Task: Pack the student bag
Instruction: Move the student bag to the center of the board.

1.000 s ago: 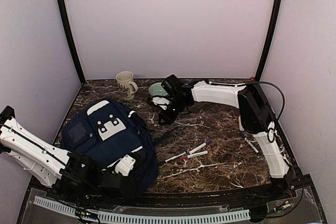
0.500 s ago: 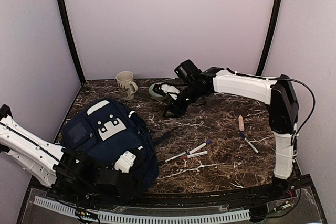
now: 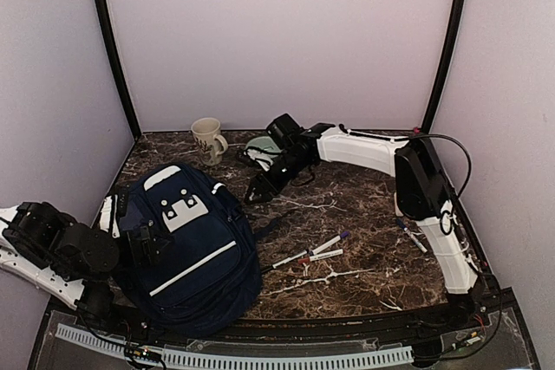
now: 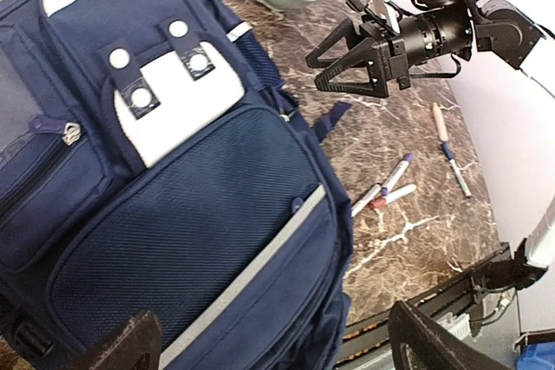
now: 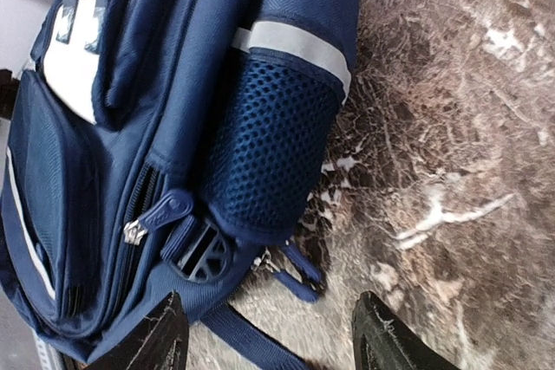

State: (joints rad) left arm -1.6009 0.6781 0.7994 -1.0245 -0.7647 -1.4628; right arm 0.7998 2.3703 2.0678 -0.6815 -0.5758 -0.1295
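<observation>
Two empty pairs: left fingers (image 4: pixel 434 340) wide apart, right fingers (image 5: pixel 390 340) apart, near the student bag (image 3: pixel 186 244).

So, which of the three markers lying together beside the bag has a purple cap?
The rearmost marker, farthest from the student bag; its purple cap points right. The middle marker has a red end instead.
</observation>
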